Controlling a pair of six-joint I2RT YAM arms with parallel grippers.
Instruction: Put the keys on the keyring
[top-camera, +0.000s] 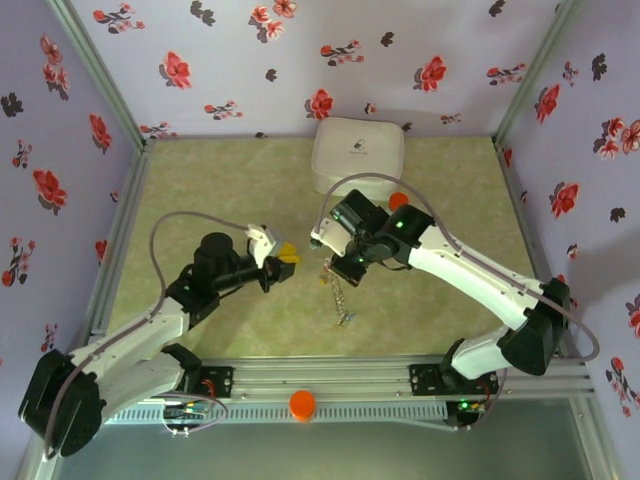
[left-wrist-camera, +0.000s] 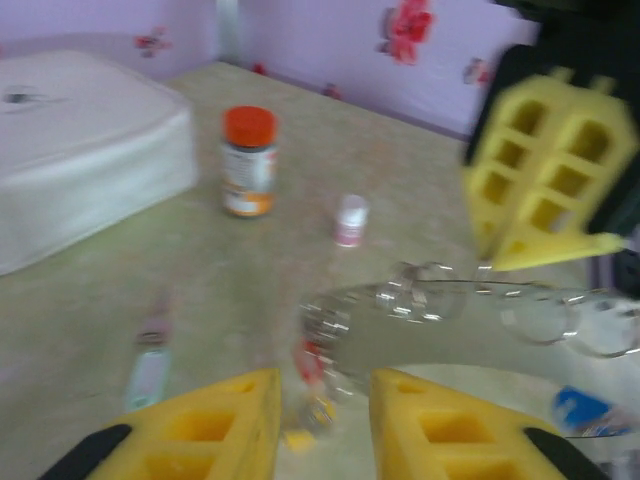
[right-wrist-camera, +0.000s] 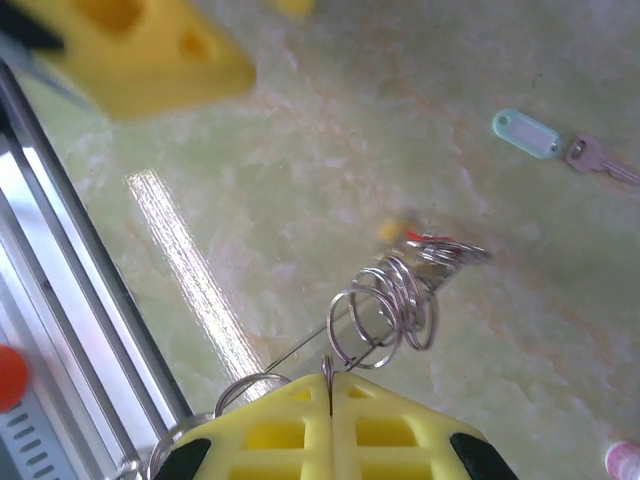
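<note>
Grip comes first: my right gripper (right-wrist-camera: 330, 388) has its pads pressed flat together on the thin wire of the keyring (right-wrist-camera: 390, 300). It holds that end up off the worktop (right-wrist-camera: 300, 150) so the loops hang out in front, where a key can be fed on. From above, the keyring sits around the middle of the worktop, a little toward the near edge, with its lower end hanging clear of the surface.

My left gripper (left-wrist-camera: 325, 380) faces it from the left, just beside the hanging loops. Its jaws stand part spread with a narrow gap. In line with that gap are a red key (left-wrist-camera: 308, 358) and a yellow key (left-wrist-camera: 300, 436) at one end of the keyring. This wrist view is blurred, so I cannot tell whether my pads touch them, nor whether those two are already threaded on. My guess is that this hand is placed close to take hold of that end while the other steadies the wire.

A teal-tagged key (right-wrist-camera: 525, 133) lies loose on the worktop, well apart from the keyring. A blue tag (left-wrist-camera: 580, 410) hangs at the other end of the keyring, below my right gripper. I judge the teal-tagged key remains to be threaded. The white box (top-camera: 358, 155) and orange-capped bottle (left-wrist-camera: 248, 160) stand by the far edge, out of the way.
</note>
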